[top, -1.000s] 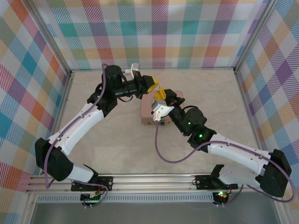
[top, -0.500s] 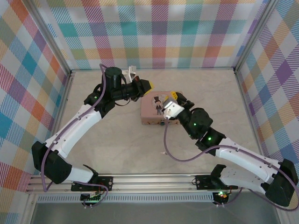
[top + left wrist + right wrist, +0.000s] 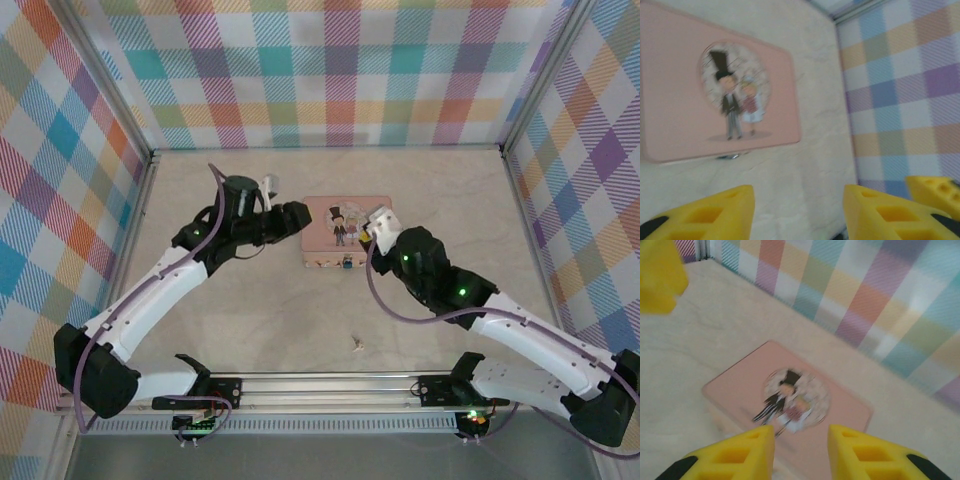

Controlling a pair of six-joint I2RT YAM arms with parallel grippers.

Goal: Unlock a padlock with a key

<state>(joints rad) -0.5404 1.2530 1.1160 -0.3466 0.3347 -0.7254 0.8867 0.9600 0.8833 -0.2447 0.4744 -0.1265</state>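
The left tool (image 3: pixel 797 212) has its 2 yellow fingers apart with nothing between them. Ahead of it the pink tin (image 3: pixel 715 95), a cartoon couple on its lid, lies flat on the counter (image 3: pixel 810 150). The right tool (image 3: pixel 800 450) is likewise spread and empty, facing the same tin from the opposite side. From above, the tin sits between the 2 tools, each just beside one of its short ends. The padlock (image 3: pixel 345 263), a tiny bluish thing, rests against the tin's near edge, nearer the right tool. The key (image 3: pixel 358 344) lies alone on the counter, well in front of both tools and near the front rail (image 3: pixel 330 385). Checked walls (image 3: pixel 340 70) enclose the counter.
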